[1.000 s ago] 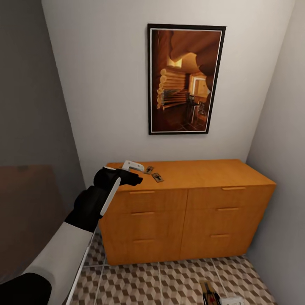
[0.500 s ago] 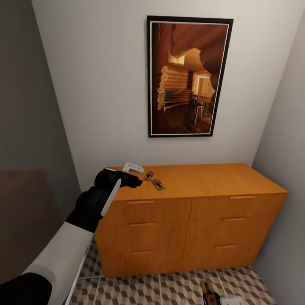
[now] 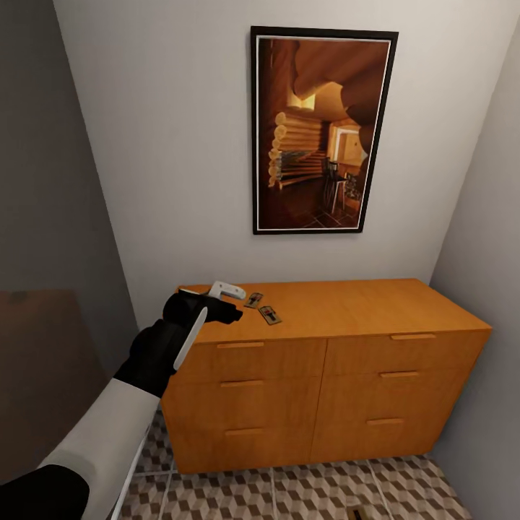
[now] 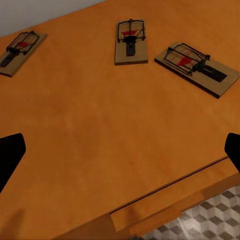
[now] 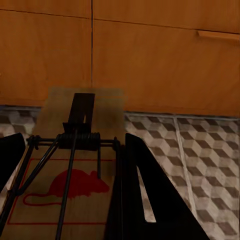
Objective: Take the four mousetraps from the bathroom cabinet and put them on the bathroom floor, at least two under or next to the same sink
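Mousetraps (image 4: 131, 42) lie on the cabinet (image 3: 339, 307) ahead of my wide-open left gripper (image 4: 120, 150). My right gripper (image 5: 107, 195) holds one mousetrap (image 5: 70, 192); next I lower it toward the floor to set it down.

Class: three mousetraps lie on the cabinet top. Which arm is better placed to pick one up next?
Left. Its pincer hovers open over the cabinet near the three mousetraps; the right pincer already grips a mousetrap down near the floor.

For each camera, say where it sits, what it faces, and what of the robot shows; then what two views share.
Head view: high, looking down at the cabinet and picture; left arm shows.
Left wrist view: above the cabinet top, facing three mousetraps; dark fingertips show.
Right wrist view: low, facing drawer fronts and floor; right gripper holds a mousetrap.
Head and left wrist views share the cabinet top's mousetraps.
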{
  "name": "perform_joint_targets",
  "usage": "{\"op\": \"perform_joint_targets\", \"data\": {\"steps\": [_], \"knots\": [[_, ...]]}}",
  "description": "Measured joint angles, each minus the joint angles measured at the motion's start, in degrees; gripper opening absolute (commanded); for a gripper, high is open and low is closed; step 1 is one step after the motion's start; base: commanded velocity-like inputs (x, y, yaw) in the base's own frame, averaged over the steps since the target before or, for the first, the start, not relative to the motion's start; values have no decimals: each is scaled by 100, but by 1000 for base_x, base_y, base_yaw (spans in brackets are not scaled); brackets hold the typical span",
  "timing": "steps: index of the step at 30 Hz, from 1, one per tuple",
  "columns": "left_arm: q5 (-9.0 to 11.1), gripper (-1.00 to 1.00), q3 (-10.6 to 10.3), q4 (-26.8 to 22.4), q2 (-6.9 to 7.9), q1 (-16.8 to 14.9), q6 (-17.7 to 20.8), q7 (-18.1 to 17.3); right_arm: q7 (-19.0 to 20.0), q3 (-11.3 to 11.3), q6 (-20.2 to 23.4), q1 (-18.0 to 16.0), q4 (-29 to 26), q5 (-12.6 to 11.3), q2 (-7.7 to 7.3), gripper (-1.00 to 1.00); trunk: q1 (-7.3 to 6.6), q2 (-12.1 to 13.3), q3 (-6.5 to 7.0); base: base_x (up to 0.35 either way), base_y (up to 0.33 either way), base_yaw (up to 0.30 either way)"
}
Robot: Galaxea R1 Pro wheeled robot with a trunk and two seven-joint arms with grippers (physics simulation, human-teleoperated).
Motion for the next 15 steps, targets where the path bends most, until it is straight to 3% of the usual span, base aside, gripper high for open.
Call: {"op": "perform_joint_targets", "data": {"steps": [11,15], "knots": [[0,100,0,1,0,0,0,-8,-1,-2,275,348,0,-1,1,-100,0,0,0,0,0,0],[0,100,0,3,0,0,0,-9,9,-2,565,400,0,-1,6,-100,0,0,0,6,0,0]]}}
